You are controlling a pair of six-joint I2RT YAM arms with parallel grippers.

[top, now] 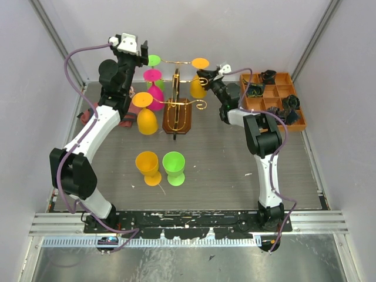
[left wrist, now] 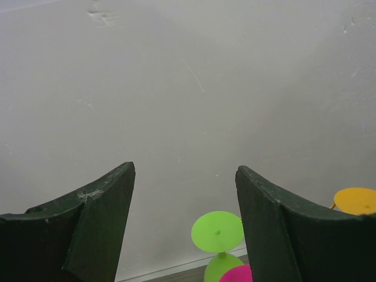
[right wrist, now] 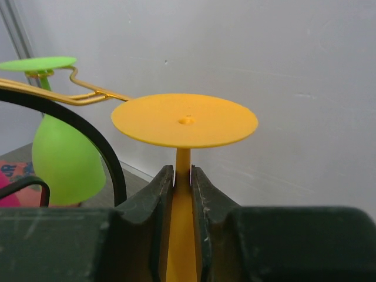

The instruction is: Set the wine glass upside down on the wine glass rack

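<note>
Between the right gripper fingers, the inverted wine glass stem is pinched.

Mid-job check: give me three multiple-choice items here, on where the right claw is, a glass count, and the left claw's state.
1. The right claw is at: A the orange tray; B a green glass; C the inverted orange wine glass stem.
2. Glasses standing upright in front of the wine glass rack: A one; B two; C four.
3. The left claw is: A open and empty; B shut on a pink glass; C shut on the rack.
Key: 1 C, its fingers flank the stem; 2 B, an orange glass and a green glass; 3 A, nothing is held between its fingers.
</note>
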